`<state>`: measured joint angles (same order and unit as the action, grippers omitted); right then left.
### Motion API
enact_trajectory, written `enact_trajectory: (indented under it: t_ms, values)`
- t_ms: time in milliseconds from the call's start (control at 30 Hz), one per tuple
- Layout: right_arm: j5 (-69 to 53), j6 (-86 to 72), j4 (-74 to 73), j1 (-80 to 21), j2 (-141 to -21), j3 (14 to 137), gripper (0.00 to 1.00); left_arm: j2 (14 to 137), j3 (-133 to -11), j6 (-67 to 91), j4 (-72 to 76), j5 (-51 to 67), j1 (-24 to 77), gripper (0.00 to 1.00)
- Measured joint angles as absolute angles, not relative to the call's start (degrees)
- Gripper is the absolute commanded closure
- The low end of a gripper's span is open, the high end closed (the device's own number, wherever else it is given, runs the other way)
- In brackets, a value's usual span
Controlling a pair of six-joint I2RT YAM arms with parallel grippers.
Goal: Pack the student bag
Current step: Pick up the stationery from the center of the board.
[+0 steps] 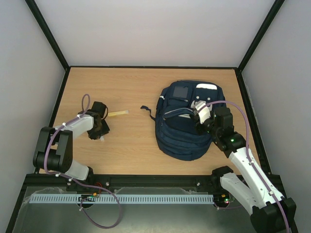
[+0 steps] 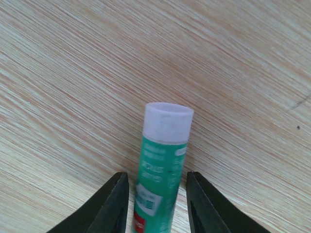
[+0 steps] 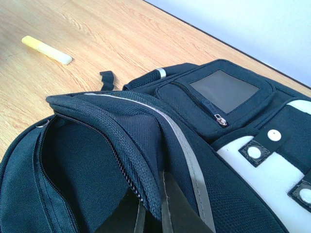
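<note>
Found student bag (image 1: 187, 131) centre-right of top view on table (image 1: 126, 87), flap edge clamped in closed right gripper (image 3: 150, 213), mouth gaping. Spotted left gripper (image 2: 156, 182) at frame left, jaws close either side of green white-capped glue stick (image 2: 163, 155); gripping or just shy, cannot tell. Noted yellow marker (image 1: 118, 113) loose between them.

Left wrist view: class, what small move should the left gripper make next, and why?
Probably close the left gripper on the glue stick: its fingers flank it where it lies on the table, with small gaps either side. The right gripper pinches the student bag open.
</note>
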<state>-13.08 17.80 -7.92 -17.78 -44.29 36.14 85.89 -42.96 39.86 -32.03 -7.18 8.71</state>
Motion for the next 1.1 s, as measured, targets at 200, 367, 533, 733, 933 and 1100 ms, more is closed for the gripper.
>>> enact_trajectory:
  t_ms: [200,367,533,733,933,1100]
  values:
    - [-13.08,17.8,-7.92,-17.78,-44.29,36.14,0.99,84.23,-42.11,39.16,-30.81,-5.21,9.02,0.73]
    - [-13.1,17.8,-7.94,-17.78,-44.31,36.14,0.99,81.89,-42.06,37.8,-30.26,-3.33,13.96,0.77]
    - [-13.15,17.8,-7.92,-17.78,-44.53,36.14,0.99,81.03,-43.79,37.69,-30.59,-2.94,23.35,0.65]
    - [-13.28,17.82,-7.94,-17.78,-44.58,36.14,0.99,81.14,-46.98,39.92,-31.24,-6.04,25.76,0.24]
    - [-13.37,17.85,-7.97,-17.78,-44.6,36.14,0.99,85.73,-51.37,43.94,-28.32,-4.69,21.67,0.16]
    - [-13.45,17.87,-8.12,-17.78,-44.64,36.14,0.99,103.74,-67.61,47.42,-27.24,-1.78,22.83,0.19]
